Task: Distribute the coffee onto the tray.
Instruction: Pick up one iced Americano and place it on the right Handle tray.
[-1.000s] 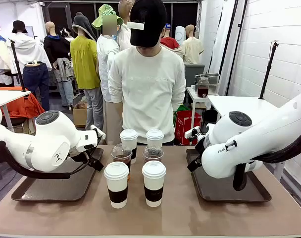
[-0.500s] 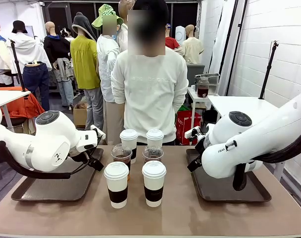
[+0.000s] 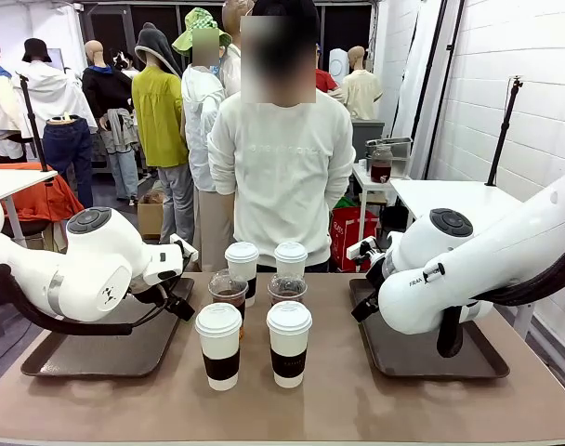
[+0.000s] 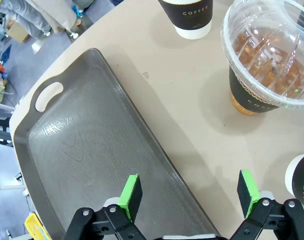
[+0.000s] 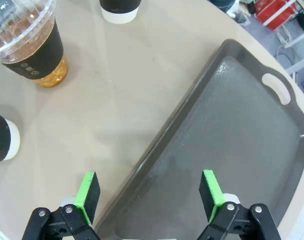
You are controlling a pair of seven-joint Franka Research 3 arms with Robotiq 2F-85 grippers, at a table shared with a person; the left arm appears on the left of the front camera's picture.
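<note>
Six coffee cups stand grouped mid-table. Two white lidded paper cups with black sleeves [image 3: 218,346] [image 3: 289,342] are in front. Two clear dome-lidded cups of brown liquid [image 3: 229,295] [image 3: 287,290] stand behind them, and two more paper cups [image 3: 242,265] [image 3: 290,258] at the back. My left gripper [image 4: 189,192] hangs open over the inner edge of the left tray [image 4: 77,150], with a dome cup [image 4: 267,55] ahead of it. My right gripper [image 5: 149,191] is open above the inner edge of the right tray [image 5: 232,150], a dome cup [image 5: 27,40] off to its side.
A dark tray lies at each side of the table, the left tray [image 3: 106,348] and the right tray [image 3: 422,358], both bare. A person in a white sweater [image 3: 281,177] stands at the far edge behind the cups. Bare tabletop runs along the front edge.
</note>
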